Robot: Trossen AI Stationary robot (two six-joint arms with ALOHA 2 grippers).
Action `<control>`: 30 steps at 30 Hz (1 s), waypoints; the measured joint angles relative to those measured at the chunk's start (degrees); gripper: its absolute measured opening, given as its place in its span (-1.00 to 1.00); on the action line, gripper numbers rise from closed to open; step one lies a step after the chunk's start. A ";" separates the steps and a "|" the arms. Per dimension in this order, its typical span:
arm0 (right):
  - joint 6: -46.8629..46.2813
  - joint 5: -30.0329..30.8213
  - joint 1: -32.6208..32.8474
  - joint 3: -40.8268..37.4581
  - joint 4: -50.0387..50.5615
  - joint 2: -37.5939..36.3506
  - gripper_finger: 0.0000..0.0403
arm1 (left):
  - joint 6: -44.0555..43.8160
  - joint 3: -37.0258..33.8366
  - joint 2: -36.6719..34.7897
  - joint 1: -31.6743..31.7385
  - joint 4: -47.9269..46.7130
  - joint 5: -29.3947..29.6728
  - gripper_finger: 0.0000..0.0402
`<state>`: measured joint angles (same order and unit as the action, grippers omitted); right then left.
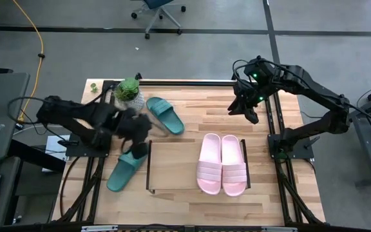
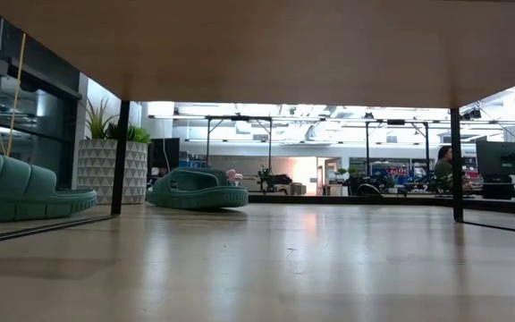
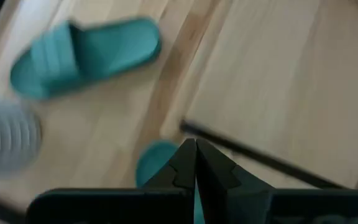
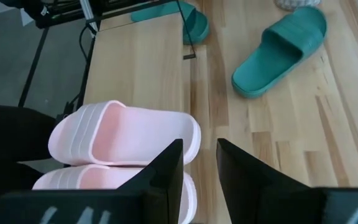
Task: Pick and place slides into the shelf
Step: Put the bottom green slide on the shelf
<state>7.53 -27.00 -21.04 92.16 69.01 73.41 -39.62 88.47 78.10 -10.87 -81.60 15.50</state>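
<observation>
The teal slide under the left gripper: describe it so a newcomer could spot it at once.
Start at the wooden shelf in the middle of the table, where two pink slides lie side by side. Just off its left edge lies a teal slide, angled, with the shut left gripper over its toe end. The other teal slide lies farther back, beside the potted plant.

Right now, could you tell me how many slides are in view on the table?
4. Two pink slides sit side by side on the shelf. One green slide lies near the plant; the other green slide is by the shelf's left end, under the left gripper.
</observation>
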 joint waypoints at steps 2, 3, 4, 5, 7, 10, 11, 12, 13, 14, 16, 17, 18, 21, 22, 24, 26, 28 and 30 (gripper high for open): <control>0.39 0.02 0.00 0.00 -0.24 0.00 -0.57 | -8.89 0.00 -0.93 -4.52 -3.26 2.48 -1.00; 0.47 0.01 0.00 0.00 -0.46 0.00 -0.57 | -13.22 0.00 -1.24 -6.75 -4.52 3.88 -1.00; 0.57 0.00 0.00 0.01 -0.68 0.00 -0.57 | -17.68 0.00 -1.48 -9.09 -5.55 5.33 -1.00; 0.94 -0.02 0.00 0.00 -0.76 0.00 -0.57 | -21.85 0.00 -1.65 -11.42 -6.62 6.70 -1.00; 1.52 -0.05 0.00 0.00 -0.91 0.00 -0.57 | -29.59 0.00 -1.77 -15.83 -8.56 9.21 -1.00; 1.82 -0.13 0.00 0.00 -1.25 0.00 -0.57 | -39.13 -1.57 -1.81 -21.33 -8.13 13.46 -1.00; 1.94 -0.24 0.00 0.00 -1.35 0.00 -0.57 | -42.44 -2.27 -1.76 -23.07 -8.19 14.44 -1.00; 1.96 -0.43 0.00 0.00 -1.37 0.00 -0.57 | -45.48 -3.15 -1.75 -24.65 -8.19 15.23 -1.00; 1.96 -0.56 0.00 0.00 -1.37 0.00 -0.57 | -48.64 -4.26 -1.81 -26.13 -8.25 15.66 -1.00; 1.96 -0.65 0.00 0.00 -1.37 0.00 -0.57 | -51.91 -5.53 -1.81 -27.48 -8.20 16.12 -1.00; 1.96 -0.87 0.00 0.02 -1.37 0.00 -0.57 | -58.60 -8.56 -1.76 -30.28 -7.54 17.49 -1.00; 1.96 -0.92 0.00 0.00 -1.37 0.00 -0.57 | -61.75 -10.10 -1.75 -31.66 -7.12 18.12 -1.00; 1.86 -0.93 0.00 0.01 -1.37 0.00 -0.57 | -63.72 -11.71 -1.75 -32.83 -6.03 18.61 -1.00; 0.67 -1.16 0.03 0.00 -1.39 0.00 -0.57 | -64.97 -15.91 -1.72 -34.13 -0.69 18.23 -1.00; 0.01 -1.41 0.04 0.00 -1.46 0.00 -0.57 | -65.08 -17.27 -1.74 -34.28 1.26 18.29 -1.00; -1.35 -2.22 0.04 0.00 -1.77 0.00 -0.57 | -65.19 -20.00 -1.75 -34.15 5.23 18.49 -1.00; -2.75 -2.87 0.04 0.00 -2.61 0.00 -0.57 | -65.09 -22.37 -1.73 -34.15 8.29 18.65 -1.00; -4.02 -3.09 0.04 0.00 -3.90 0.00 -0.57 | -64.97 -24.66 -1.73 -34.28 11.03 18.45 -1.00; -4.77 -3.20 0.04 0.01 -5.62 0.00 -0.57 | -64.95 -26.51 -1.74 -35.08 12.91 18.40 -1.00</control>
<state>2.77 -30.20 -20.99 92.17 63.39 73.41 -104.57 61.96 76.36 -45.95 -68.69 33.90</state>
